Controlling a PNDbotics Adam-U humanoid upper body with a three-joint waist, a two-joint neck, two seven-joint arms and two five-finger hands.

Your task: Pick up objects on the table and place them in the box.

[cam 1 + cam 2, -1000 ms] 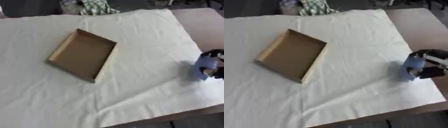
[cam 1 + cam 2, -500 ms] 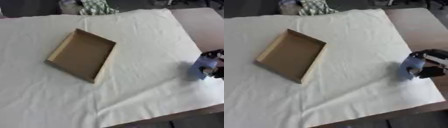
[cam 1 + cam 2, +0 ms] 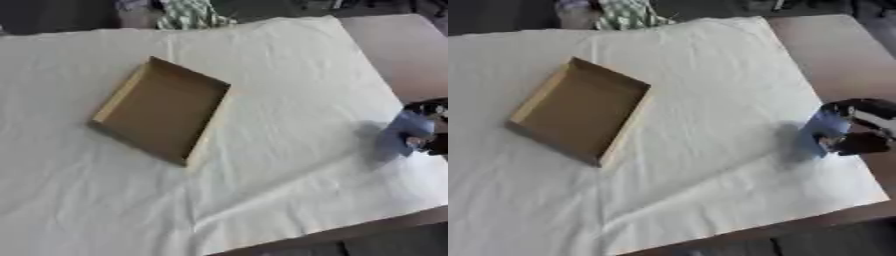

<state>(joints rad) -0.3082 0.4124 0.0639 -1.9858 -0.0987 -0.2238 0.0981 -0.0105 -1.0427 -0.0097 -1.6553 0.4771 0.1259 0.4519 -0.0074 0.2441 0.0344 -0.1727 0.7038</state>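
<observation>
- One pale blue, soft-looking object [image 3: 826, 131], upright near the right edge of the table; shape unclear beyond a rounded blue body, material not to be told. It stands on the cloth, throwing a shadow to its left, well apart from the box.
- Right hand [image 3: 866, 134], black with a light patch, entering from the right edge; its dark fingers are open at the blue object from the right side and do not yet hold it.
- Left hand: in neither view.
- One shallow brown cardboard box [image 3: 163, 109], open-topped, rectangular, lying askew at centre-left of the cloth; interior bare, nothing in it.
- One white cloth, creased [image 3: 262, 165], covering most of the table and bearing both box and object; no other loose item shows on it.
- Brown tabletop [image 3: 824, 47], bare along the right side beyond the cloth's edge.
- Bundle of green-and-white checked fabric [image 3: 188, 12] at the far edge, off the cloth, away from the work.
- Step in hand, as judged: the pick-up of the blue object, fingers open at it, grasp not yet made.
- Next move calls for: closing the fingers on the object, raising it clear of the cloth, carrying it left across the open stretch to the box, then lowering it over the walls before the fingers open.
</observation>
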